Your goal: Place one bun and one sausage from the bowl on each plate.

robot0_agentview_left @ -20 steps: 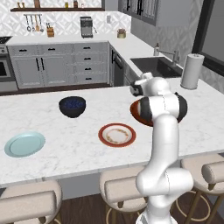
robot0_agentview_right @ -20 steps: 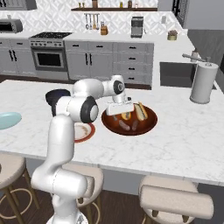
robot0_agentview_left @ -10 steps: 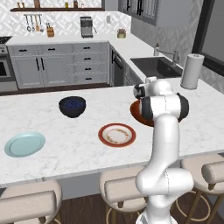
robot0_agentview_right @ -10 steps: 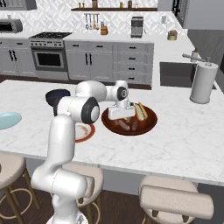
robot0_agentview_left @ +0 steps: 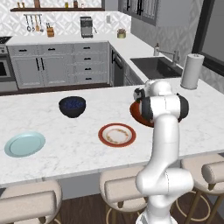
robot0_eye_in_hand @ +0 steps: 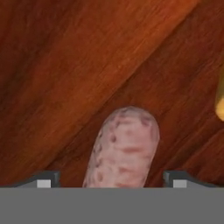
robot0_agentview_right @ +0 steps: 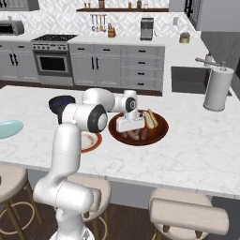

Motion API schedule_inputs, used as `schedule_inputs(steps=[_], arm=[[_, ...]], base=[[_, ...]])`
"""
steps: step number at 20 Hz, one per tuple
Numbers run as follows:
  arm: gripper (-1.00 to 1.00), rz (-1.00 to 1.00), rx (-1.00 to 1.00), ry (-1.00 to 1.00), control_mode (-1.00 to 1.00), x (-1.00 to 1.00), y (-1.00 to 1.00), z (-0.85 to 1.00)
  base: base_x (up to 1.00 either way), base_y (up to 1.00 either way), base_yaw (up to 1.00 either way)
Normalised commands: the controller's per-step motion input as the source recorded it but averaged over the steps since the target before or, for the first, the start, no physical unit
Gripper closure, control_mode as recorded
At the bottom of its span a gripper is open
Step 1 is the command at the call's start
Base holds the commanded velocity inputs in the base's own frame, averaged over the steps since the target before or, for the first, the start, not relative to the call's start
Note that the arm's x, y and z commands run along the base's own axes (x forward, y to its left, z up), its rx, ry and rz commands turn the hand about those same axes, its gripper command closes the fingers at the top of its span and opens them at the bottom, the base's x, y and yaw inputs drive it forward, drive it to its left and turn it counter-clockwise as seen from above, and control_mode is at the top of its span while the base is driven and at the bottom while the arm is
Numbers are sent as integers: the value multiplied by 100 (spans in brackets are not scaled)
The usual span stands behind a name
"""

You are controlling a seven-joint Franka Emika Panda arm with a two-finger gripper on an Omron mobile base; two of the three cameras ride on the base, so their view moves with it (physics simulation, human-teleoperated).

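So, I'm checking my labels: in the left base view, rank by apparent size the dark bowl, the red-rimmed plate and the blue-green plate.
1-2. Blue-green plate and red-rimmed plate: alike, too close to rank.
3. Dark bowl, smallest across, though it sits farther from the camera.

Counts: 2 plates on the bench — 1 red-brown rimmed plate point(robot0_agentview_left: 117, 134) w/ cream centre, 1 pale blue-green plate point(robot0_agentview_left: 25, 144). 2 bowls — 1 wide wooden bowl point(robot0_agentview_right: 160, 128), 1 smaller dark blue-black bowl point(robot0_agentview_left: 72, 106). In the wooden bowl: at least 1 bun point(robot0_agentview_right: 151, 118) and approx. 2 sausages point(robot0_agentview_right: 137, 136), exact nos. hard to tell, arm in the way. 1 paper towel roll point(robot0_agentview_right: 217, 89). 3 stools point(robot0_agentview_left: 126, 189) along the near edge.
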Motion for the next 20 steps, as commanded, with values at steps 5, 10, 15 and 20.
schedule_inputs(steps=[5, 10, 15, 20], arm=[[100, 0, 0, 0, -100, -2, 3, 11], [100, -3, 4, -1, -100, -43, 23, 59], [100, -24, 8, -33, -100, -90, 85, 41], [100, -33, 5, -30, -100, -95, 100, 20]], base=[[0, 0, 0], [0, 0, 0], [0, 0, 0], [0, 0, 0]])
